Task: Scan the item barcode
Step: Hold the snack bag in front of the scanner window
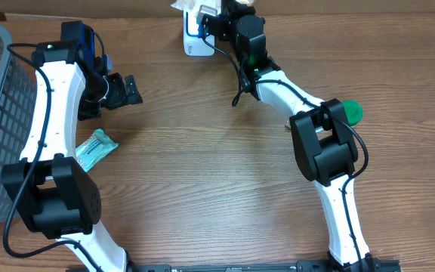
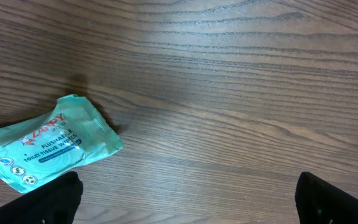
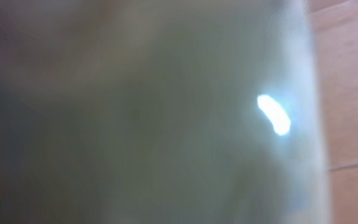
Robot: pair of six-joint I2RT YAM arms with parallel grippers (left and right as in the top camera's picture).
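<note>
wipes packet [image 1: 95,147]: flat on counter [image 1: 202,174] | left end effector [image 1: 129,89]: spread, near packet, not touching it | right end effector [image 1: 208,15]: pressed together, well apart from packet

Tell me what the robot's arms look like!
The left arm and right arm are smooth white tubes joined by chunky black joints. Thin black cables run along them, each shows a tiny green light, and the jaws are black.

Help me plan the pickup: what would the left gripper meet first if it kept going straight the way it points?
Probably the bare table: the left gripper is open and only wood shows between its fingers. The wipes packet lies off to one side of that line; depth is unclear.
</note>
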